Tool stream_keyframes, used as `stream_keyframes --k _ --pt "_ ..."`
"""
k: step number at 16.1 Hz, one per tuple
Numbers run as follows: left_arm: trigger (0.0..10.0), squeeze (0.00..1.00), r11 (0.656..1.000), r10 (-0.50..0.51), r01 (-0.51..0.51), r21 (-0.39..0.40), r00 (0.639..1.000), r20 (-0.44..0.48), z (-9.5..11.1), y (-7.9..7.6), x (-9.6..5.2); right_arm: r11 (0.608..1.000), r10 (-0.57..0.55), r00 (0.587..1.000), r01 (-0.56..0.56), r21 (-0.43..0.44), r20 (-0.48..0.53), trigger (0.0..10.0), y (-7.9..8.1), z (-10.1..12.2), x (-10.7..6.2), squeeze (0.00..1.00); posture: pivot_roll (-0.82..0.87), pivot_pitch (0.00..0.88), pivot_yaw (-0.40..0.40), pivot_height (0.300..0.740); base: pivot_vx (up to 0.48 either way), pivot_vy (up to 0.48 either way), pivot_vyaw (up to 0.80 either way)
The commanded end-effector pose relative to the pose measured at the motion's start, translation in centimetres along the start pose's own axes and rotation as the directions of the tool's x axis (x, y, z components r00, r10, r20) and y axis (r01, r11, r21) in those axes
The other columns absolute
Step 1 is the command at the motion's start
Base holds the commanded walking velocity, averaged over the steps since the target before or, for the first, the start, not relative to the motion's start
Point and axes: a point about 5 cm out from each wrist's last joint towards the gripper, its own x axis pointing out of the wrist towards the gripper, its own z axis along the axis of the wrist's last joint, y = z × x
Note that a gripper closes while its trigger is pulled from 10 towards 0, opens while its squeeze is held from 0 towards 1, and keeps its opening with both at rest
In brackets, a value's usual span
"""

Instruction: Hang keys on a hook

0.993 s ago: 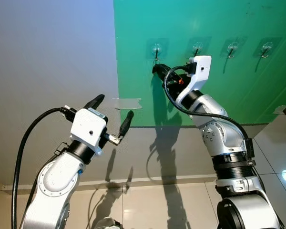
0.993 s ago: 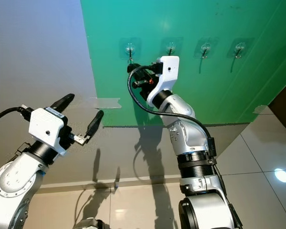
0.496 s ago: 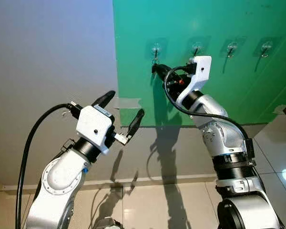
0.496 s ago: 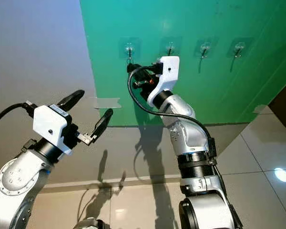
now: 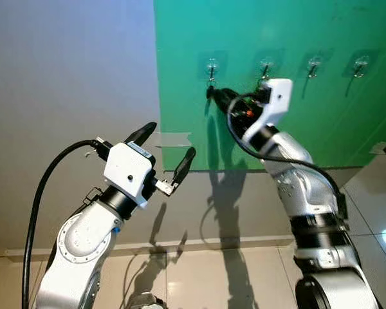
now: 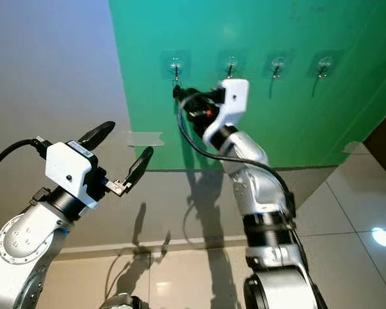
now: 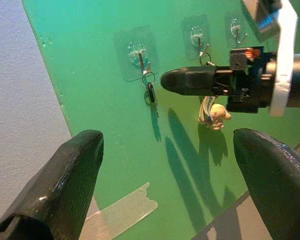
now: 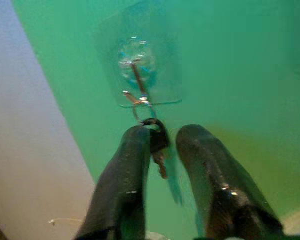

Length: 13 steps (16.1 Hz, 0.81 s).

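— Green panel (image 5: 276,38) set against a grey wall (image 5: 64,77), tiled floor (image 5: 199,277) below. Worth noting why both arms are up?

— Raised to reach hook height, by the look of it. Right gripper (image 5: 212,92) pushed up to the leftmost hook (image 7: 139,55) of a row of four. Left gripper (image 5: 169,140) held lower and well apart, over by the grey wall, spread wide on nothing. Probably parked there to stay out of the way and give its wrist camera a side look at the work.

— And the keys (image 7: 151,94)?

— Hanging from a small ring (image 8: 140,107) caught on that leftmost hook, straight down and close to the panel.

— Gripped, or let go?

— Looks let go. Black fingers (image 8: 120,175) parted only a little, with the dark key head sitting just beyond the tips, near one finger. Cannot tell about contact. Narrow opening likely chosen so as not to knock the ring off.

— Anything beside it?

— Another bunch with a pale charm (image 7: 213,113) on the next hook, partly behind the right gripper. Strip of tape (image 5: 174,138) across the panel edge, lower down.

— Next?

— Judging by this, draw straight back from the panel, no sideways sweep, so as not to snag the ring.
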Motion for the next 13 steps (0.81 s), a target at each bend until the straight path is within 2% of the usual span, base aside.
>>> stream_keyframes --k 1,2,4,6,8,9,11,12,13 --pt "10.0 0.00 1.000 -0.007 0.007 0.004 1.000 0.007 -0.1 -0.2 0.5 1.000 -0.015 1.000 0.015 -0.016 0.016 10.0 -0.1 0.7 -0.7 0.90 0.06 0.000 -0.015 0.740 0.000 0.000 0.00" --pt "10.0 0.00 1.000 0.000 0.000 0.006 1.000 0.013 -0.2 -0.3 0.7 1.000 -0.018 1.000 0.018 -0.026 0.018 10.0 0.0 0.8 -1.1 0.00 0.06 0.000 -0.011 0.740 0.000 0.000 0.00" --pt "10.0 0.00 0.999 0.038 -0.038 0.004 0.999 0.005 -0.4 0.2 1.2 0.999 -0.030 0.999 0.031 -0.038 0.031 10.0 0.2 1.2 -2.6 0.00 0.05 0.000 -0.005 0.740 0.000 0.000 0.00" --pt "10.0 0.00 0.995 0.095 -0.093 0.020 0.993 -0.068 -1.8 0.8 1.6 0.996 -0.061 0.997 0.064 -0.055 0.050 10.0 0.1 1.5 -3.8 0.00 0.04 0.000 -0.005 0.740 0.000 0.000 0.00" --pt "10.0 0.00 0.989 0.151 -0.150 0.013 0.983 -0.101 -2.7 1.0 1.9 0.988 -0.098 0.994 0.103 -0.114 0.046 10.0 -0.1 1.2 -5.0 0.00 0.02 0.000 0.004 0.740 0.000 0.000 0.00" --pt "10.0 0.00 0.981 0.191 -0.191 0.008 0.971 -0.143 -3.5 0.9 2.3 0.980 -0.139 0.990 0.143 -0.137 0.036 10.0 -0.3 0.6 -6.1 0.00 0.01 0.000 0.008 0.740 0.000 0.000 0.00" --pt "10.0 0.00 0.980 0.190 -0.197 -0.007 0.952 -0.242 -5.4 0.5 1.9 0.964 -0.202 0.979 0.197 -0.179 -0.010 10.0 0.0 -0.9 -8.2 0.00 -0.01 0.000 0.017 0.740 0.000 0.000 0.00" --pt "10.0 0.00 0.980 0.179 -0.195 -0.033 0.946 -0.271 -6.0 0.3 1.6 0.959 -0.218 0.975 0.207 -0.195 -0.039 10.0 0.2 -1.8 -9.0 0.00 -0.03 0.000 0.018 0.740 0.000 0.000 0.00" --pt "10.0 0.00 0.978 0.183 -0.204 -0.049 0.944 -0.276 -6.3 0.2 1.5 0.944 -0.240 0.968 0.214 -0.250 -0.077 10.0 0.2 -2.8 -9.7 0.00 -0.03 0.000 0.018 0.740 0.000 0.000 0.00"
